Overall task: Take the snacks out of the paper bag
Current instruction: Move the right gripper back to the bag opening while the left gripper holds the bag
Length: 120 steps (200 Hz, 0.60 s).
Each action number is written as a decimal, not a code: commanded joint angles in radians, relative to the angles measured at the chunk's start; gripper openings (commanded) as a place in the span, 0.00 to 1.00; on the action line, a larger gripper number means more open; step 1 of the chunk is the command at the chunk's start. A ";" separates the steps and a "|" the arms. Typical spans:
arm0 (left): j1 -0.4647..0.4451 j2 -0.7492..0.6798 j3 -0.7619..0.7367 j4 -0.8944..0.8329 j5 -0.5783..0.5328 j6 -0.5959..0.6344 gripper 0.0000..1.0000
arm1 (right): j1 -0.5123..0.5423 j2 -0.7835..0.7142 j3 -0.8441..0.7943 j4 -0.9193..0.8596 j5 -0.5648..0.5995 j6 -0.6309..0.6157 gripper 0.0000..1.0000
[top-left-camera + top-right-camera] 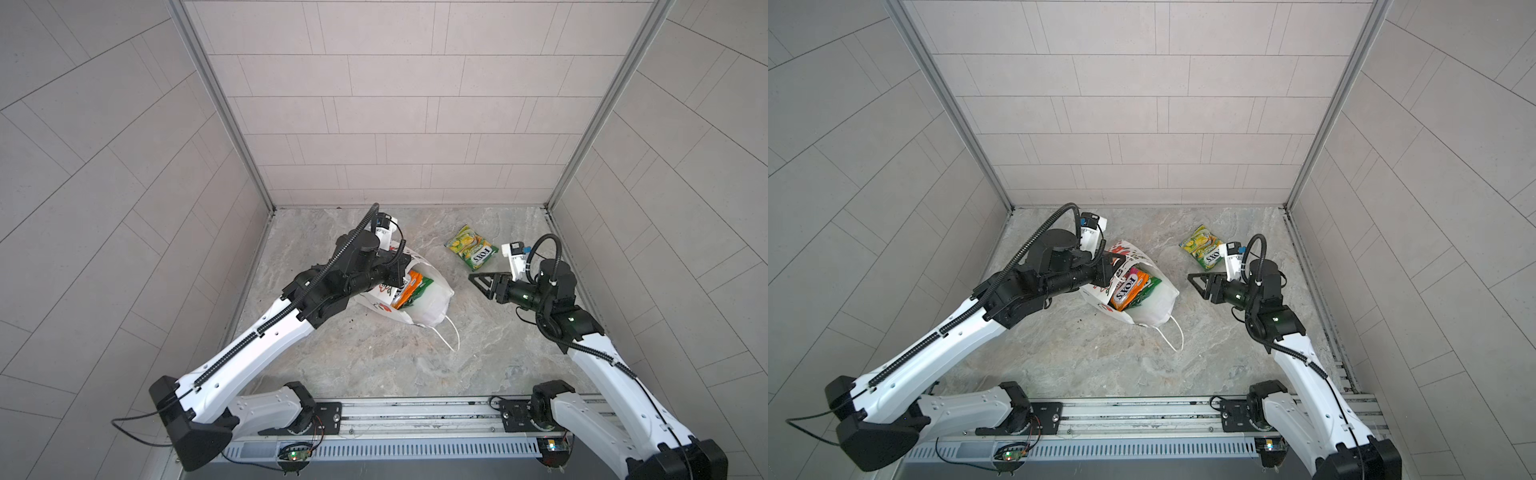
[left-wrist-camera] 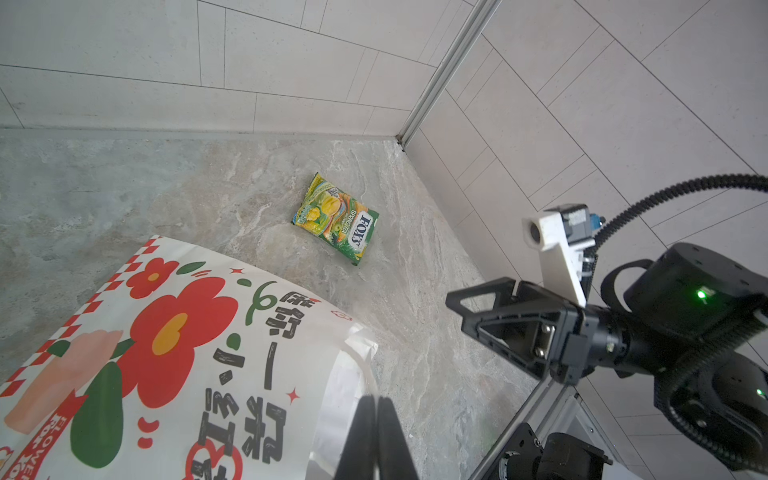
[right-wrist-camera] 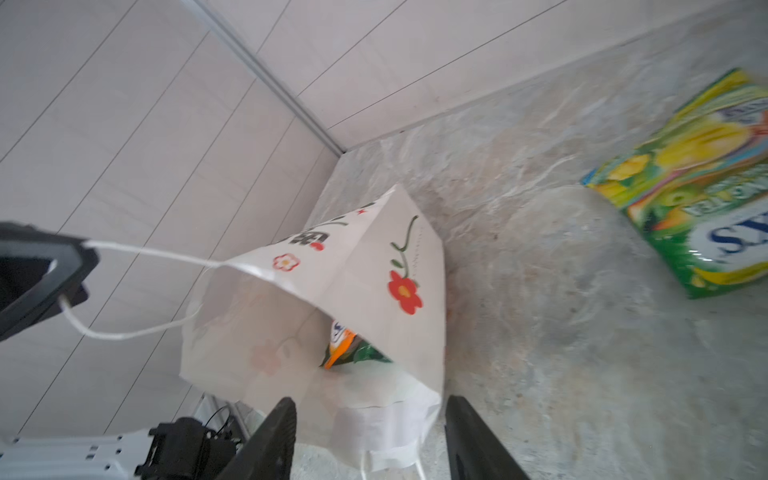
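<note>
- White flowered paper bag [image 1: 436, 297] lies tipped on the bench [image 1: 374, 357], orange packet [image 1: 1128, 286] inside; yellow-green packet [image 1: 471, 248] lies out beyond it.
- My left hand [image 2: 376, 405] pinches its cord handle [image 3: 145, 249]; my right hand [image 1: 471, 277] gapes, empty.
- Front of bench is free.

Legible on the yellow-green packet [image 2: 336, 224]: "FOX'S", probably "SPRING TEA" beside. Again "FOX'S" on the orange packet [image 1: 1128, 287] inside the paper bag [image 2: 291, 332]; "FLOWER" and East Asian characters outside.

Robot lab booth, pretty clearly
Tile-print wall panels [image 1: 395, 104], silver aluminium corner posts [image 1: 226, 112], grey marble-look tabletop [image 1: 374, 357] — slotted metal rail [image 1: 415, 409] along the near edge.
</note>
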 commanded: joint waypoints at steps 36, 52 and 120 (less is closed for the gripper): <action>-0.002 0.025 0.022 0.090 0.016 -0.057 0.00 | 0.278 0.024 -0.050 0.046 0.104 -0.070 0.56; -0.002 0.031 0.032 0.101 0.029 -0.067 0.00 | 0.333 0.074 -0.044 0.075 0.123 -0.077 0.55; -0.001 0.036 0.051 0.114 0.057 -0.076 0.00 | 0.481 0.259 -0.017 0.098 0.222 -0.138 0.49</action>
